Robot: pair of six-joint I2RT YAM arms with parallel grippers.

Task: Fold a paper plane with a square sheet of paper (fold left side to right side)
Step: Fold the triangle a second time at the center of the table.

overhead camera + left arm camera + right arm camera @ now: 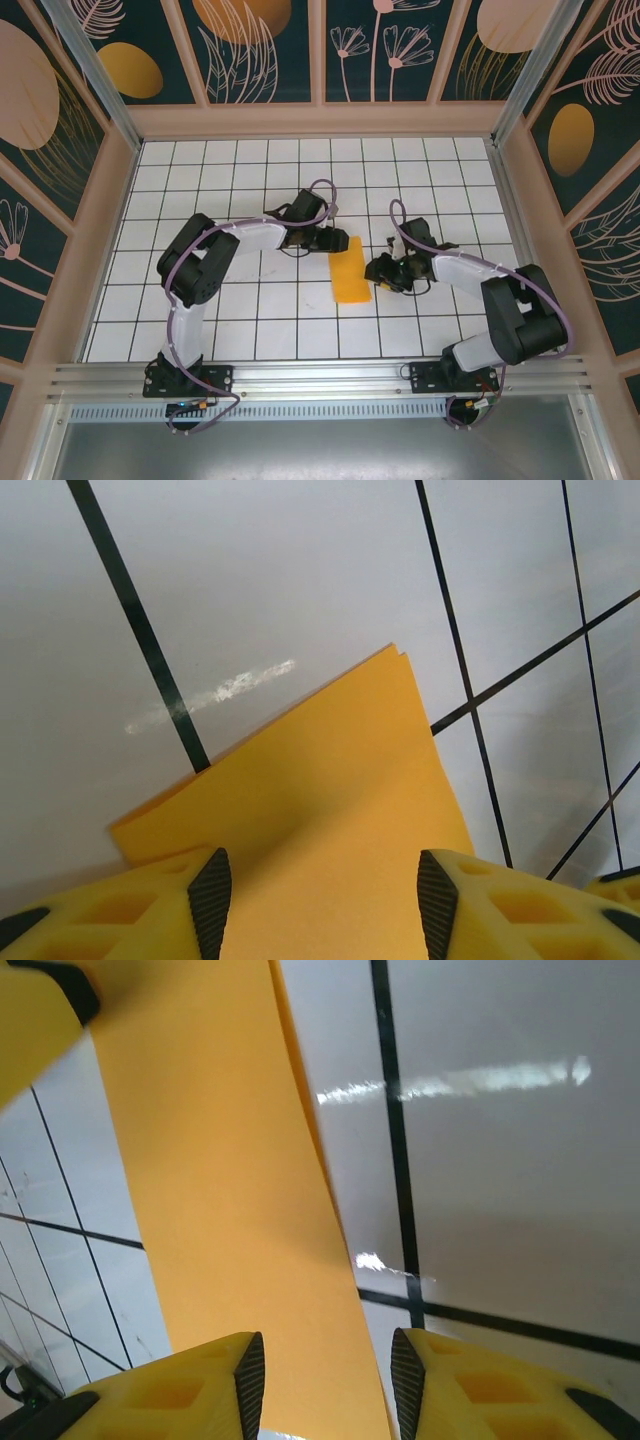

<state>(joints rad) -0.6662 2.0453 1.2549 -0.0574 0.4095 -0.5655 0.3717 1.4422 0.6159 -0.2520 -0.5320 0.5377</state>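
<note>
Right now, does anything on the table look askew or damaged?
Slightly: the folded sheet of paper has layers that do not match at its far corner in the left wrist view; one edge peeks out. No tear shows.

The folded sheet (pixel 351 270) lies on the bench (pixel 250 310), just right of centre in the top view. The left jaws sit at its upper end, and the right jaws are beside its right edge, lower down. In the left wrist view the sheet (pixel 340 820) runs between the jaws at the bottom. In the right wrist view it slants from upper left to bottom centre.
</note>
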